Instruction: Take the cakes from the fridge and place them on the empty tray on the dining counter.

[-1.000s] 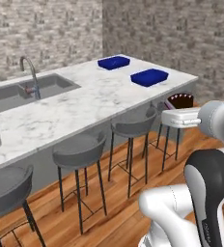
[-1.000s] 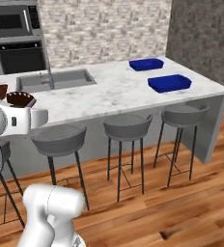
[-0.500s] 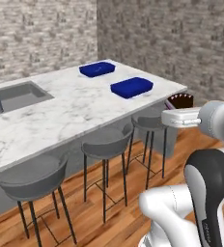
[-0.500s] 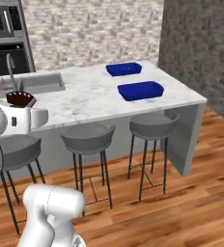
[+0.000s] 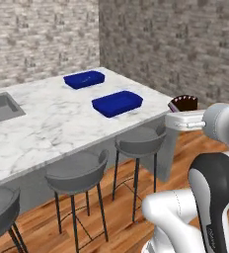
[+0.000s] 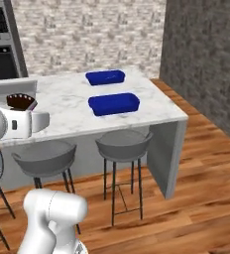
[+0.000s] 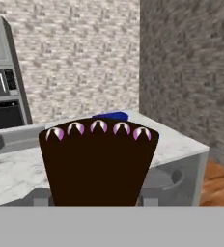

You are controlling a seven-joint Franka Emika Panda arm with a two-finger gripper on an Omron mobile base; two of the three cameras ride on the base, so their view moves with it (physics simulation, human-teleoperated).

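Jaws gripping dark-brown triangular cake wedge with pinkish-purple dollops, holding it aloft beside white marble dining counter, over grey stools. In hand view wedge's broad decorated end pointing up, narrow end down between jaws. Two royal-blue shallow rectangular trays sitting on counter, well apart from gripper; contents of both hard to tell.

The counter top is seen as smooth white marble with grey veins. Beyond the pincer, the two trays are rendered in matt blue, plastic-like. The cake between the jaws is shown matt dark brown. The stools are given grey matt seats on thin dark metal legs. The floor is rendered as glossy wood planks, the walls as rough stone.
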